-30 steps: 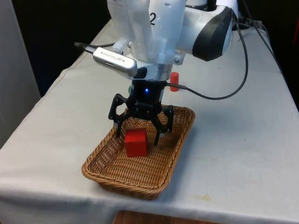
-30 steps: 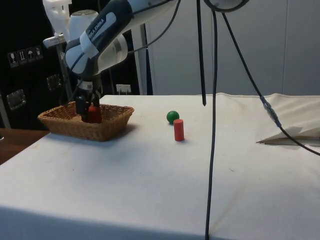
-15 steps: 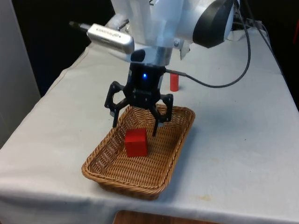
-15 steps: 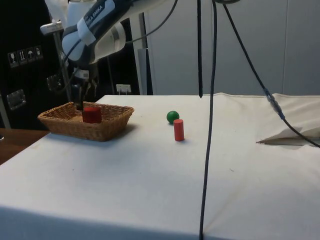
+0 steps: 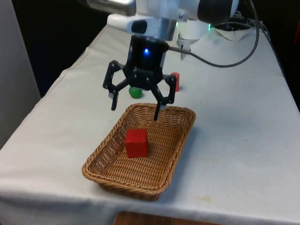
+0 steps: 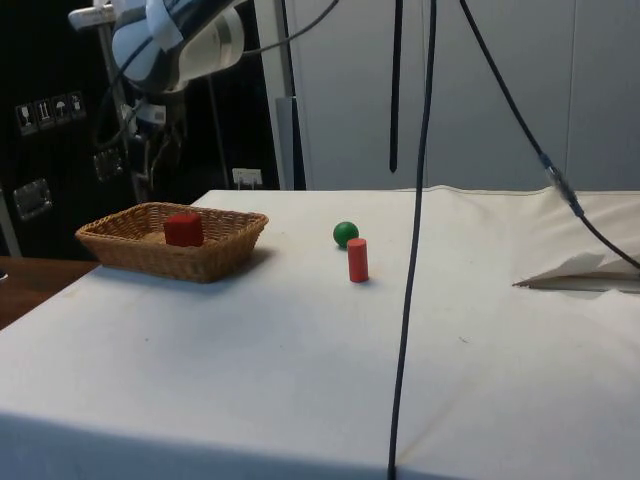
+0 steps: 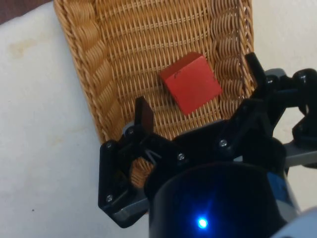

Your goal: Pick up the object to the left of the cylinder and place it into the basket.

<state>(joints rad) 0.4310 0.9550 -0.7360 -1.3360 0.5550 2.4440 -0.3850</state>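
One red cube (image 5: 136, 143) lies on the floor of the basket (image 5: 177, 161); the tool (image 5: 136, 104), fingers spread and empty, hangs above. Best practice: retreat straight upward, clear of the wicker rim.

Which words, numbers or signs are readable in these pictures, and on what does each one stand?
No word or number is readable.
White stickers on the dark cabinet: small signs, too small to read.
Red cube, basket, green ball, red cylinder: no markings seen.
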